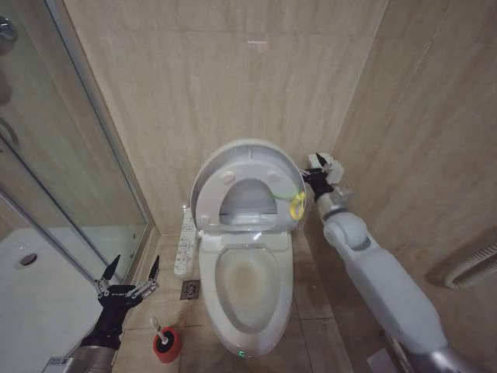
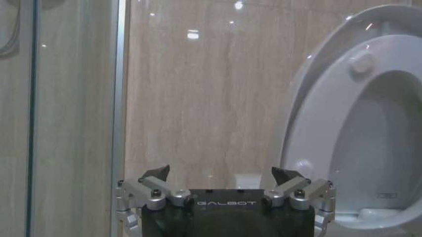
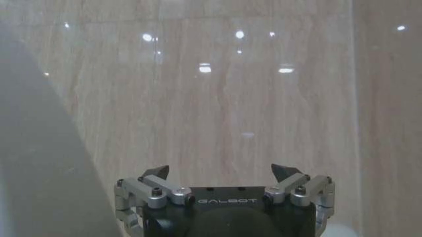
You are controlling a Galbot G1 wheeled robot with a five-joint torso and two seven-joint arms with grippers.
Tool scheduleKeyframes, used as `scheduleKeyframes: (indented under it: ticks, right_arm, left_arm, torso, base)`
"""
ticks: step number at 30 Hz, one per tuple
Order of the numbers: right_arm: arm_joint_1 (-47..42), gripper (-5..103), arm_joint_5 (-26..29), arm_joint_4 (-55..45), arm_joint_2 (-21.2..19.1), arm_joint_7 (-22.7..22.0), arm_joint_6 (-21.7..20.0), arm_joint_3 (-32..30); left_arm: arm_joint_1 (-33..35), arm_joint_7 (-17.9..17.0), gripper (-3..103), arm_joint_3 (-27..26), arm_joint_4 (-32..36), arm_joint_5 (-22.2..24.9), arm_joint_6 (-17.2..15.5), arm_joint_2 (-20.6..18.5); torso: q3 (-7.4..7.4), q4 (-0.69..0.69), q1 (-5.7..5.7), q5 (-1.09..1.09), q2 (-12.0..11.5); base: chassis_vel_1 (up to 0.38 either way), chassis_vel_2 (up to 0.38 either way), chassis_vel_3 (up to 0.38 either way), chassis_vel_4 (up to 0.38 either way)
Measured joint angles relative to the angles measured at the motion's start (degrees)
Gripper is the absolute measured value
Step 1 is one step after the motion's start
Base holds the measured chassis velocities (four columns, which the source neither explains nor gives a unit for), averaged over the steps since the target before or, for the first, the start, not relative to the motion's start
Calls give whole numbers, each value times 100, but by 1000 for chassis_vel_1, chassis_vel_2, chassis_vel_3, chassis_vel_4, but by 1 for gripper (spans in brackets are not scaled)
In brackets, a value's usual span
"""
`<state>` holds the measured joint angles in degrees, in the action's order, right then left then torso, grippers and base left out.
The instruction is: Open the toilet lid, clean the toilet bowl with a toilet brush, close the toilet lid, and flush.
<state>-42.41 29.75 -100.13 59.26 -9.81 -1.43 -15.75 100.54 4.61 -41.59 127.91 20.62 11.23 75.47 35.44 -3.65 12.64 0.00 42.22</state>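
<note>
The toilet lid [image 1: 247,158] stands raised against the back wall, with a ring-shaped seat resting against it. A yellow-green tag [image 1: 297,204] hangs at its right edge. My right gripper [image 1: 311,172] is open beside that edge, just above the tag and holding nothing; its wrist view shows the open gripper [image 3: 221,170] facing the tiled wall. The toilet bowl [image 1: 247,284] lies uncovered, with brownish stains inside. The toilet brush [image 1: 156,324] stands in its red holder [image 1: 165,344] on the floor left of the bowl. My left gripper [image 1: 133,269] [image 2: 221,173] hovers open above and left of the brush. The lid [image 2: 310,94] also shows beside it.
A glass shower door [image 1: 85,163] and white shower tray [image 1: 39,299] close off the left. A control panel [image 1: 185,245] sits on the toilet's left side, with a floor drain [image 1: 190,289] below it. Tiled walls stand close behind and to the right.
</note>
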Motion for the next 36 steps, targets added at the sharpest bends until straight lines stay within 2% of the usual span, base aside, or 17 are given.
scheduleKeyframes:
  ticks: [3, 7, 17, 25, 30, 36]
  right_arm:
    - [-464, 100, 0, -265, -24, -7, 1, -190]
    - [-1500, 100, -44, -827, -25, -5, 71, -633]
    - [-2777, 100, -342, -1479, 172, -2, 329, -1080]
    - [-3446, 100, -589, -1723, 503, -11, 353, -1268]
    - [-3868, 100, -869, -1862, 848, -79, 374, -1403]
    - [-4264, 100, -1209, -2083, 1289, -341, 405, -1542]
  left_arm:
    - [0, 0, 100, 1, 0, 0, 0, 0]
    - [0, 0, 100, 0, 0, 0, 0, 0]
    - [0, 0, 100, 0, 0, 0, 0, 0]
    - [0, 1, 100, 0, 0, 0, 0, 0]
    - [0, 0, 100, 0, 0, 0, 0, 0]
    - [0, 0, 100, 0, 0, 0, 0, 0]
  torso:
    - [0, -2, 0, 1, 0]
    - [0, -2, 0, 1, 0]
    - [0, -1, -1, 0, 0]
    - [0, -1, 0, 0, 0]
    - [0, -1, 0, -1, 0]
    - [0, -1, 0, -1, 0]
  base:
    - [0, 0, 0, 0]
    - [0, 0, 0, 0]
    - [0, 0, 0, 0]
    - [0, 0, 0, 0]
    - [0, 0, 0, 0]
    - [0, 0, 0, 0]
